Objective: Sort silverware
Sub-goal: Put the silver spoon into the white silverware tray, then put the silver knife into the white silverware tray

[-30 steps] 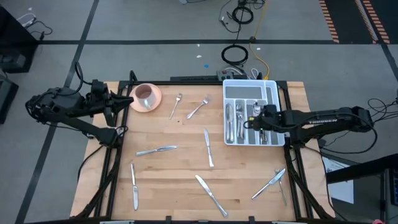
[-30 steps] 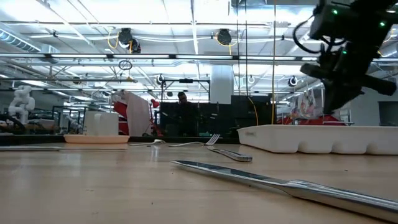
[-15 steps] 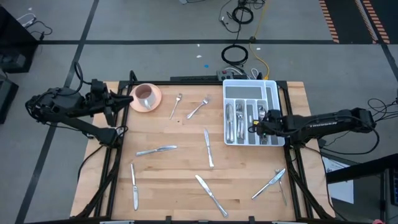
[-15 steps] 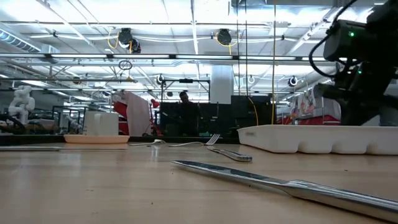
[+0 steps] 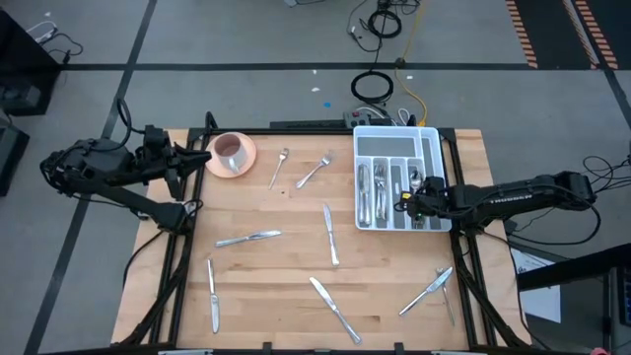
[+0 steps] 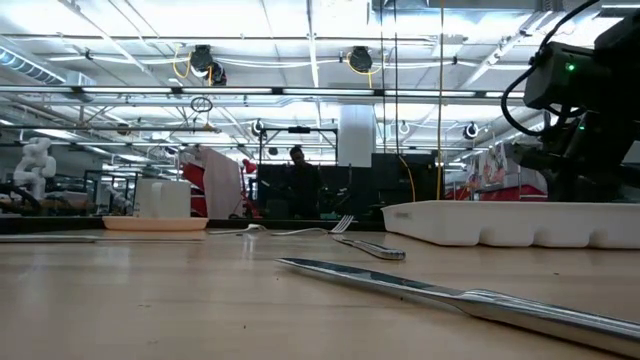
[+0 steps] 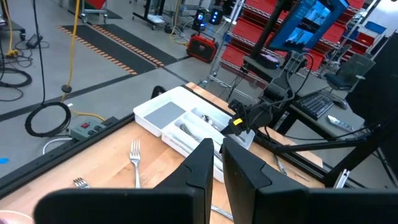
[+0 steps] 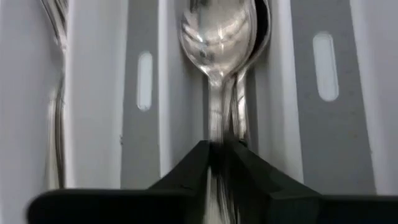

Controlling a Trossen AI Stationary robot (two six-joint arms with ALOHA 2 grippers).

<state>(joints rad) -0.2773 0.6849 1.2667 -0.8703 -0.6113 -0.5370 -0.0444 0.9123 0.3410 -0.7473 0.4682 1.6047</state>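
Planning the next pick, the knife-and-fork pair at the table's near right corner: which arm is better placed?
Right. The right gripper sits low in the white tray, over a spoon, near that pair. The left gripper waits beside the mug on the pink saucer at the far left corner.

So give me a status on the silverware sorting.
Done: several pieces already lie in the white tray.
In hand: the right gripper is down in the tray, its fingers around a spoon handle, apparently placing it.
Left: forks, knives and other pieces scattered on the table. The left gripper waits near the mug on the pink saucer.
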